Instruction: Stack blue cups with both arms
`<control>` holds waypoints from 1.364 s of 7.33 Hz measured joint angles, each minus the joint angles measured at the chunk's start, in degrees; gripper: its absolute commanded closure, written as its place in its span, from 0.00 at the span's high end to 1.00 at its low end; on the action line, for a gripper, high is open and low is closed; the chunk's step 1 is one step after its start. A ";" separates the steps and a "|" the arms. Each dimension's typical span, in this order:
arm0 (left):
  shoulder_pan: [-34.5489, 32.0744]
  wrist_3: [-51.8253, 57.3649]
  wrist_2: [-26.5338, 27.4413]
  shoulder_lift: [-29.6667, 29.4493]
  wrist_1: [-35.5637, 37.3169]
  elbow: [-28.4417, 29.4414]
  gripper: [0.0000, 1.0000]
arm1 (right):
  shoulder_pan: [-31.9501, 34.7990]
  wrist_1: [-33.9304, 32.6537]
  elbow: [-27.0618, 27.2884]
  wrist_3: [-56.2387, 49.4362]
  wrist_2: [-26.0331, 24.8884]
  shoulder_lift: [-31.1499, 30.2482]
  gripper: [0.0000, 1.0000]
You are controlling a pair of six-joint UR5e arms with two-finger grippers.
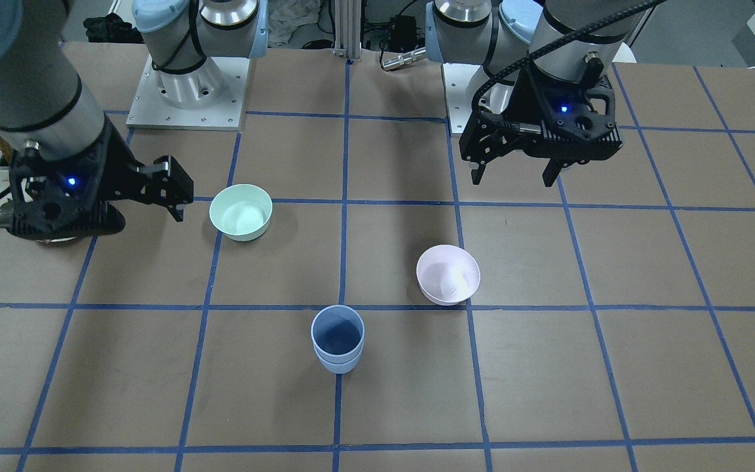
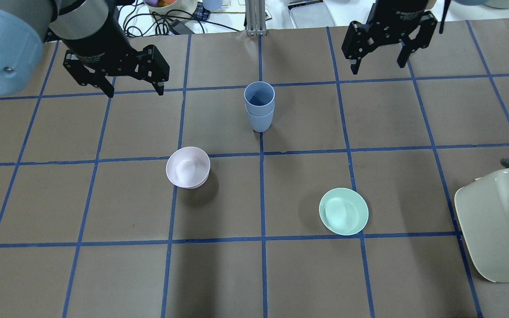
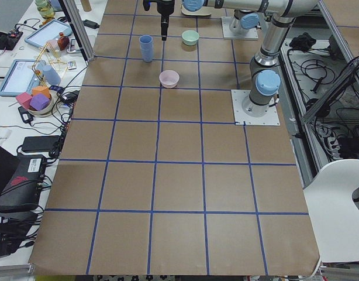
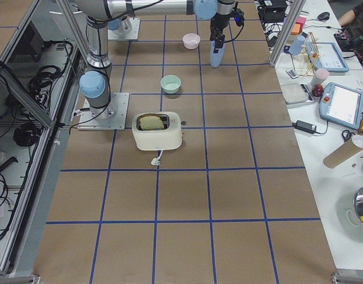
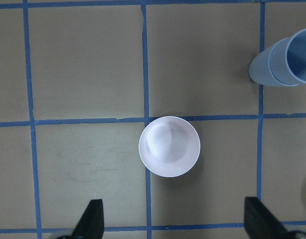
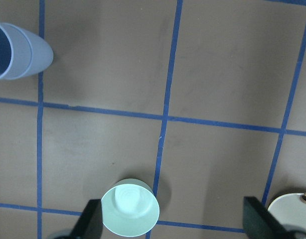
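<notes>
A: What stands on the brown table with the blue tape grid?
B: A pale pink bowl and a mint-green bowl, both upright, well apart.
A: Anything else?
B: A cream toaster, nearer the robot-side edge, something tan in its slot.

blue cups, seemingly nested, mint bowl below

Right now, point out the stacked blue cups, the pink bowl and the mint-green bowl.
stacked blue cups [image 2: 259,108]: overhead view, outer wall at mid-stack.
pink bowl [image 2: 188,167]: overhead view, inside bottom.
mint-green bowl [image 2: 343,211]: overhead view, inside bottom.
</notes>
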 measured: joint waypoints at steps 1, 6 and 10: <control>0.00 0.00 -0.02 0.04 0.00 -0.01 1.00 | -0.40 -2.84 4.37 -0.73 0.15 -3.63 1.00; 0.03 0.01 -0.18 0.03 0.00 -0.02 1.00 | 0.32 -11.50 5.86 3.47 0.56 -5.53 1.00; 0.08 -0.19 -0.10 -0.09 0.08 -0.02 1.00 | 2.46 -11.23 5.67 10.19 0.00 -4.49 1.00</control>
